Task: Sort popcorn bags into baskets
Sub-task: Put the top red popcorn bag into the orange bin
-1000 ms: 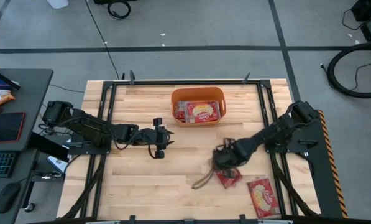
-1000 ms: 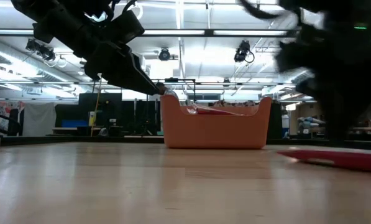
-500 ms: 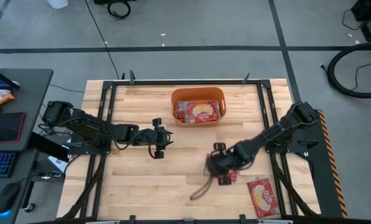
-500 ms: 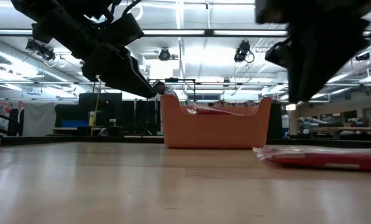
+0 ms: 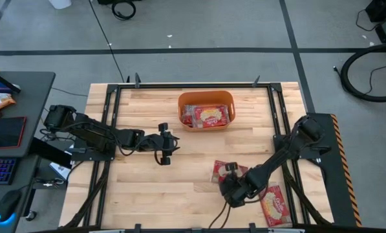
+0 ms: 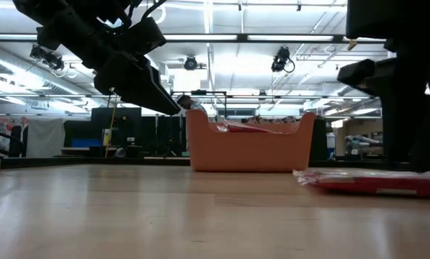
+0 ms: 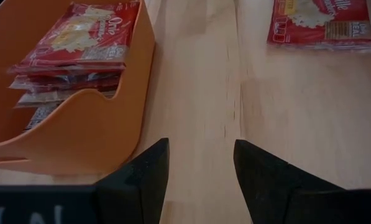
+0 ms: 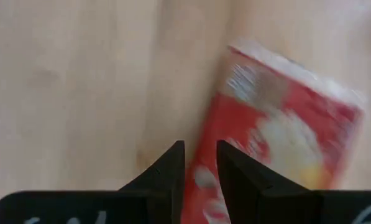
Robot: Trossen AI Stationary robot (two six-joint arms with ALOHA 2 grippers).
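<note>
The orange basket point(image 5: 205, 109) stands near the table's far edge with several red popcorn bags point(image 7: 79, 37) stacked flat inside. Two more bags lie flat on the wood: one point(image 5: 222, 171) in the middle right and one point(image 5: 273, 204) by the near right corner. My right gripper point(image 5: 235, 193) hovers between these two, close to the near edge. Its fingers are open by a narrow gap point(image 8: 199, 162), with a blurred red bag point(image 8: 278, 143) beyond them. My left gripper point(image 5: 165, 150) waits open point(image 7: 201, 168) left of the basket point(image 7: 67, 124).
A black frame point(image 5: 193, 85) runs around the table top. A loose dark cable point(image 5: 218, 217) trails from the right wrist over the near edge. Bare wood lies between the two grippers. In the low view the bag point(image 6: 373, 180) lies right of the basket point(image 6: 247, 147).
My right gripper moved toward the near edge. The bag it stood over slid a little toward the left and the far side. That bag now lies partly covered on the far side of the gripper.
</note>
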